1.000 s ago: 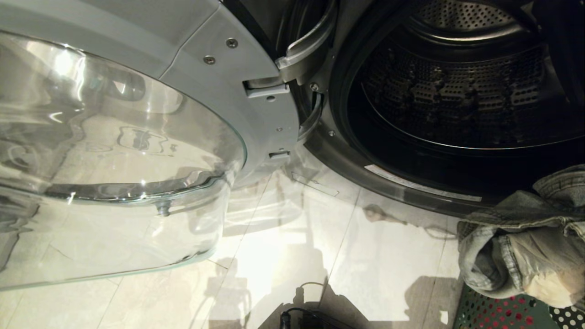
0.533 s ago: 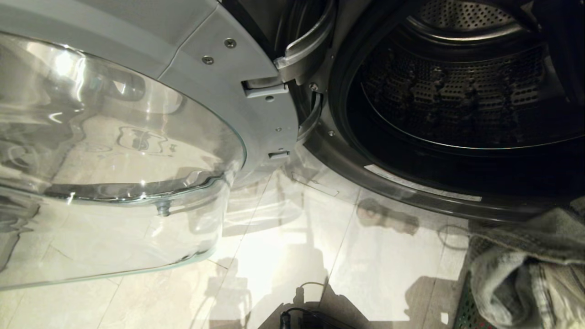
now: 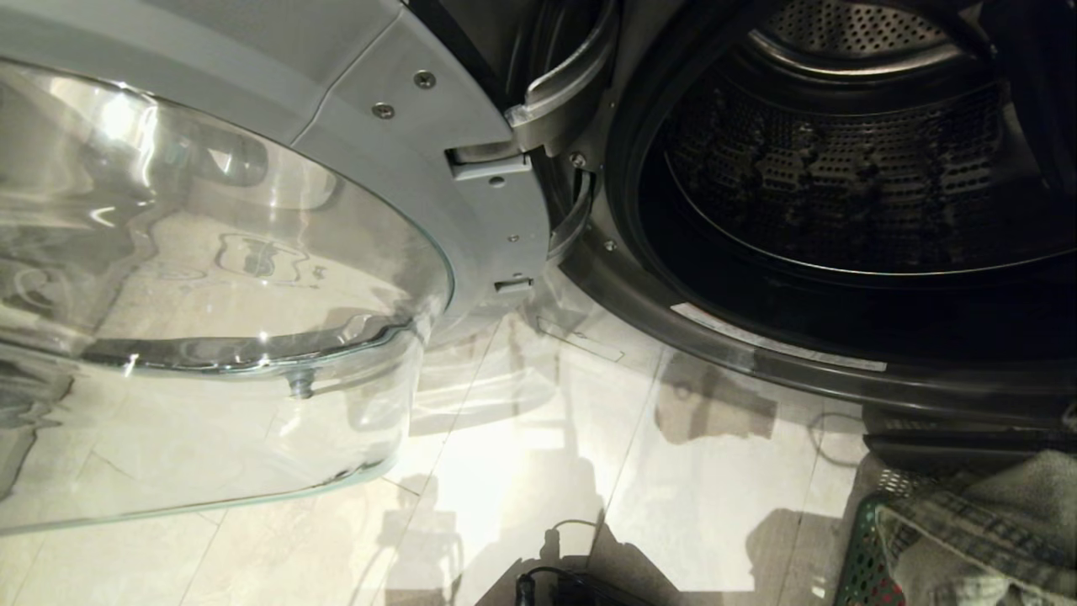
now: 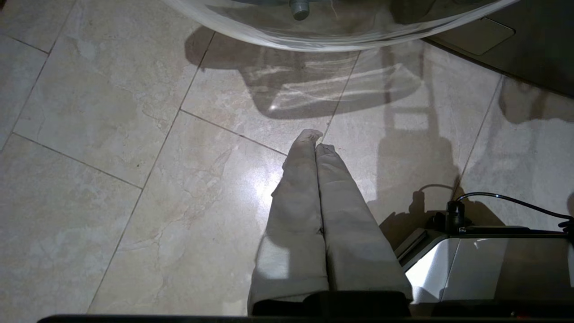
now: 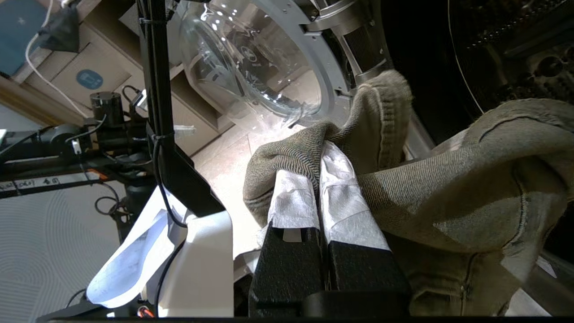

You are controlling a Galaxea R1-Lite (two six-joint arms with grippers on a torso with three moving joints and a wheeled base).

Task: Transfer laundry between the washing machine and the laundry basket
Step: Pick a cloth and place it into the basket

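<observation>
One garment, the denim-like garment (image 5: 448, 188), clamped in my right gripper (image 5: 319, 154), has sunk toward the laundry basket (image 3: 854, 555) beside the washing machine (image 3: 841, 168); unloading proceeds.

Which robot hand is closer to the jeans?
The right gripper: its jaws are shut on the denim garment. The left gripper hangs over bare floor, away from it.

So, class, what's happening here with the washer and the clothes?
The right gripper is shut on the grey-green denim garment, holding it over the green laundry basket in front of the open washing machine. Its glass door is swung wide. The left gripper hangs shut and empty above the floor.
</observation>
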